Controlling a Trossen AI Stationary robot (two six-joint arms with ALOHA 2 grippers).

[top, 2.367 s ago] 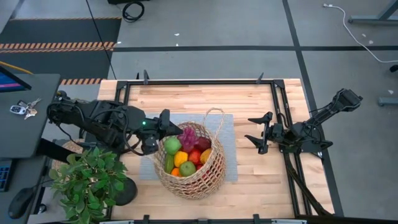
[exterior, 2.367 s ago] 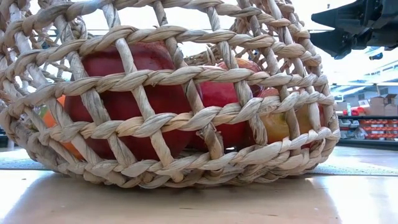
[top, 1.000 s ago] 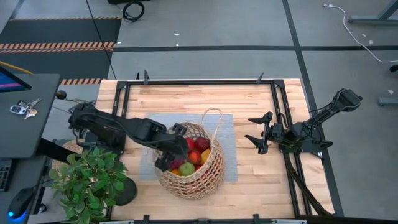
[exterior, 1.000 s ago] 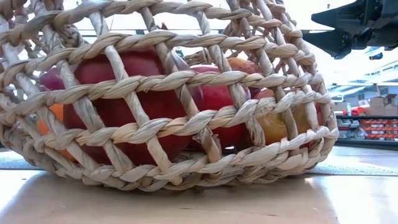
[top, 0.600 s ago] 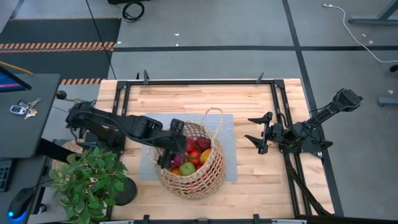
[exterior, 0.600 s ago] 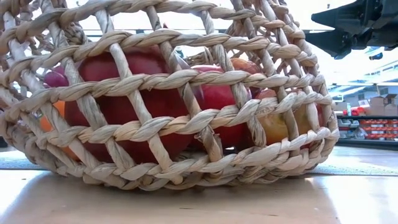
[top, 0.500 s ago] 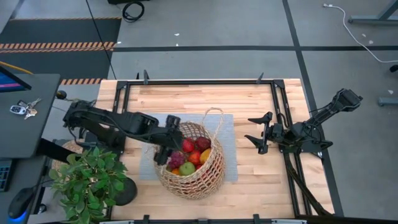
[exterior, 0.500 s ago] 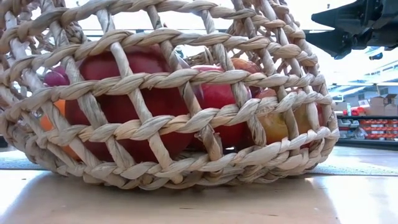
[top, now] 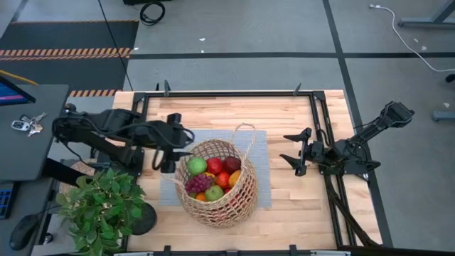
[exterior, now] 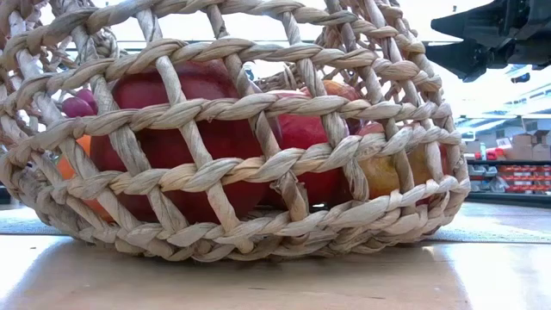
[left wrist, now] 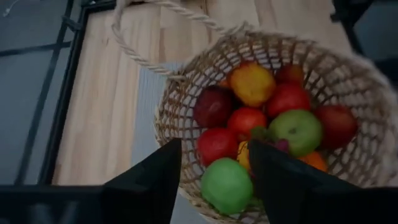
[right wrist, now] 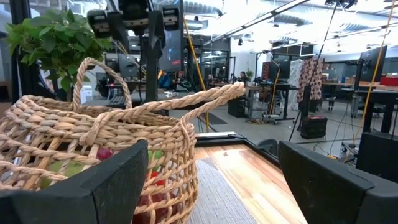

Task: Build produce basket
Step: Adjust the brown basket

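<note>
The tan wicker basket [top: 238, 199] stands by its base on a grey mat [top: 261, 167] at the table's middle. It also shows in the low view [exterior: 258, 172] and the right wrist view [right wrist: 93, 137]. The produce lies inside it: a green apple [top: 197, 166], purple grapes [top: 199, 183], red apples [top: 215, 166] and orange and yellow pieces. My left gripper [top: 173, 142] is open and empty just left of the basket's rim [left wrist: 180, 81], its fingers pointing toward the basket. My right gripper [top: 293, 151] is open and empty near the table's right edge.
A potted green plant [top: 99, 206] stands at the table's near left corner, close to my left arm. A black metal frame [top: 227, 92] runs around the table. One loop handle [top: 245, 135] of the basket sticks out toward the far edge. Bare wood lies between the basket and my right gripper.
My left gripper has drawn back from over the basket's left part toward the table's left edge and now stands outside the rim. The purple grapes now show lying in the basket among the other produce. My right arm has kept still.
</note>
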